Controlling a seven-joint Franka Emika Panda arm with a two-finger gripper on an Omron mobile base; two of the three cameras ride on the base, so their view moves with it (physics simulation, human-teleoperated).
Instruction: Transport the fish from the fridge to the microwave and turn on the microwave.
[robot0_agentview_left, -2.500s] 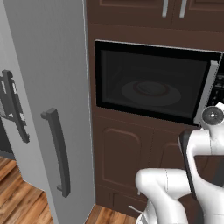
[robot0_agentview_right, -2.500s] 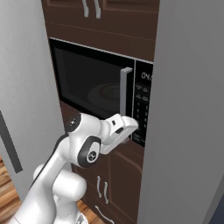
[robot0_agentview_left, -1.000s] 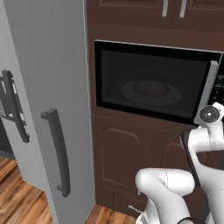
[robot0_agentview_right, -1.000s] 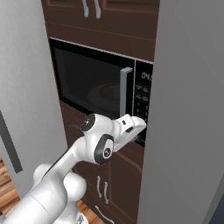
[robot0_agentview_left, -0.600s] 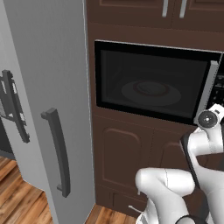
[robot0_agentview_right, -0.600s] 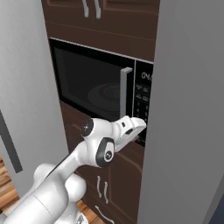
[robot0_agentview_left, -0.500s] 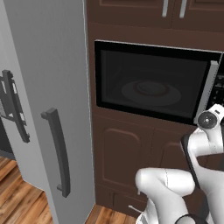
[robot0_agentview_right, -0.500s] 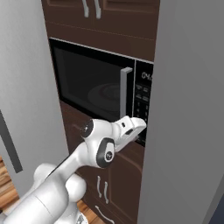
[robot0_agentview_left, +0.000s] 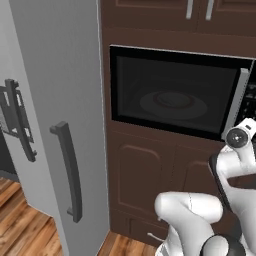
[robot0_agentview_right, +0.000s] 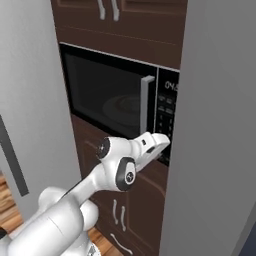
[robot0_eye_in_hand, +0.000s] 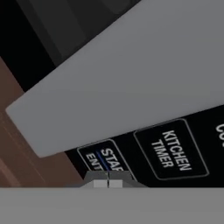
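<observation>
Moved closer to the microwave (robot0_agentview_right: 117, 100) keypad, hand (robot0_eye_in_hand: 108, 176) shut, empty, at start button (robot0_eye_in_hand: 103, 159)

The microwave (robot0_agentview_left: 175, 97) had a black cavity behind dark glass, a grey door handle (robot0_agentview_right: 145, 104) and a black keypad strip (robot0_agentview_right: 167, 117) lettered in white, set among dark brown cabinets (robot0_agentview_left: 150, 175) beside the light grey fridge (robot0_agentview_left: 55, 100) with dark grey bar handles (robot0_agentview_left: 67, 177), over a reddish-brown wood-plank floor (robot0_agentview_left: 22, 225).
</observation>
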